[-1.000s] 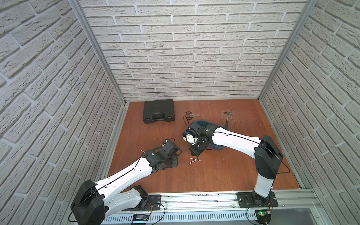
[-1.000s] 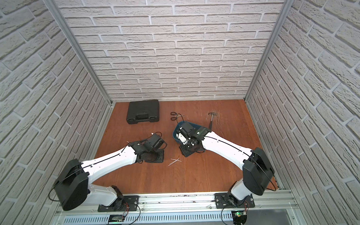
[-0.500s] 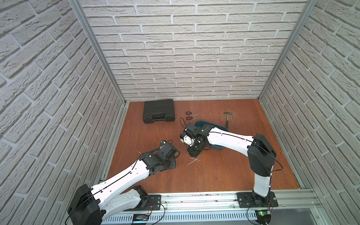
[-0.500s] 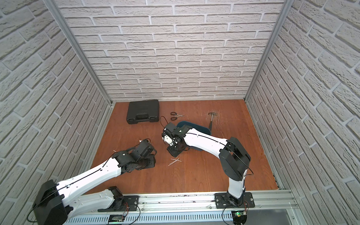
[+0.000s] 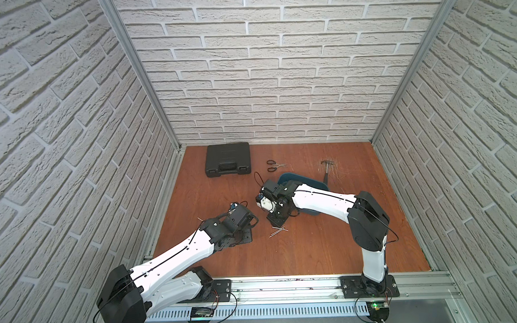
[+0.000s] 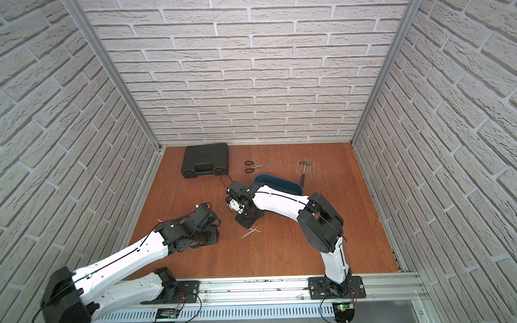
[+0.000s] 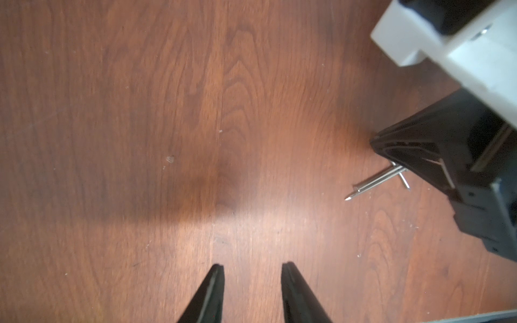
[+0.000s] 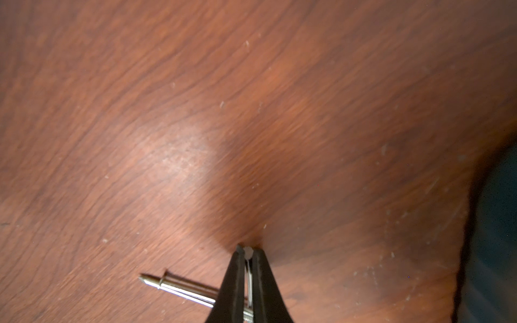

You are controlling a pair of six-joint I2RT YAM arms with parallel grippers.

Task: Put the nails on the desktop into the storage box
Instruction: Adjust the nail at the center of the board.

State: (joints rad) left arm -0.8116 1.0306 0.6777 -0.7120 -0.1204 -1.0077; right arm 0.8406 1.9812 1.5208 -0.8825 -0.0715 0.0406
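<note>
A few nails (image 5: 279, 231) lie crossed near the middle of the desktop (image 5: 313, 255). The right gripper (image 8: 248, 251) stands over them, its jaws pinched tight on one nail (image 8: 248, 272) with the head at the fingertips. The teal storage box (image 5: 308, 180) sits just behind, toward the back edge, partly under that arm. The left gripper (image 7: 251, 270), nearer the left edge, has its jaws narrowly parted and holds nothing.

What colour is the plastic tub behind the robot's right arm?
Teal-blue. The storage box shows best in a top view.
</note>
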